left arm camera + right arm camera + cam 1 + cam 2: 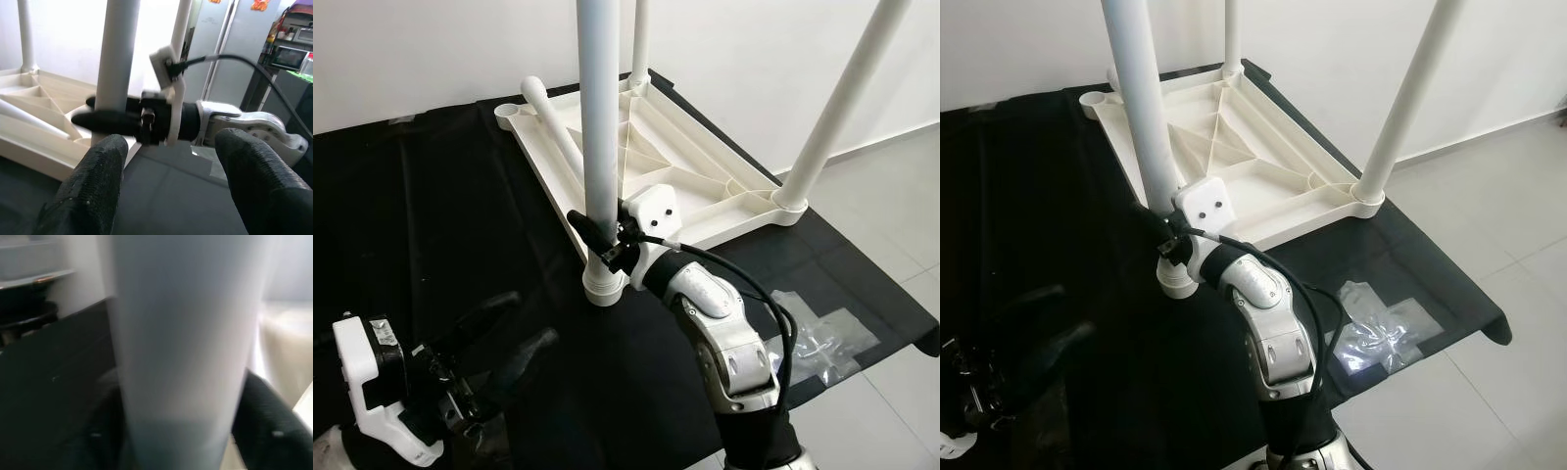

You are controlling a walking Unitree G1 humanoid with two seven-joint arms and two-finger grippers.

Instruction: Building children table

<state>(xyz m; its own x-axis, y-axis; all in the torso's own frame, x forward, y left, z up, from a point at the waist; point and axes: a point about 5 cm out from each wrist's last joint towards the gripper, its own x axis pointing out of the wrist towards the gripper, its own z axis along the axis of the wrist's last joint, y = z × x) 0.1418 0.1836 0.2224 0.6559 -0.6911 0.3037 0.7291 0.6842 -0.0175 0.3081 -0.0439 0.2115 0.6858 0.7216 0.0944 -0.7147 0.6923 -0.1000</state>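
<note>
The left gripper (504, 338) is nearest to the camera, low at the near left above the black cloth (440, 215). Its two black fingers (93, 186) are spread apart with nothing between them.

The right gripper (599, 230) is clamped around the near table leg (598, 117), low on the leg, just above the socket (604, 284) at the near corner of the upside-down white tabletop (646, 166). This leg stands upright. Two other legs, one at the right corner (842, 108) and one at the far corner (640, 44), also stand in their sockets. A fourth leg (553, 122) lies loose on the tabletop, and the far left socket (508, 110) is open.

In my judgement the main risk is that the held leg is not fully seated. If the gripper pushes sideways instead of straight down, the leg can tilt or jump out, and the light tabletop can slide on the cloth.

The cloth ends close to the right, where the grey floor tiles (891, 196) begin, and a clear plastic bag (1376, 338) lies at that edge, near the right arm. To the left there is wide open cloth, so the left gripper has free room to reach the loose leg.
</note>
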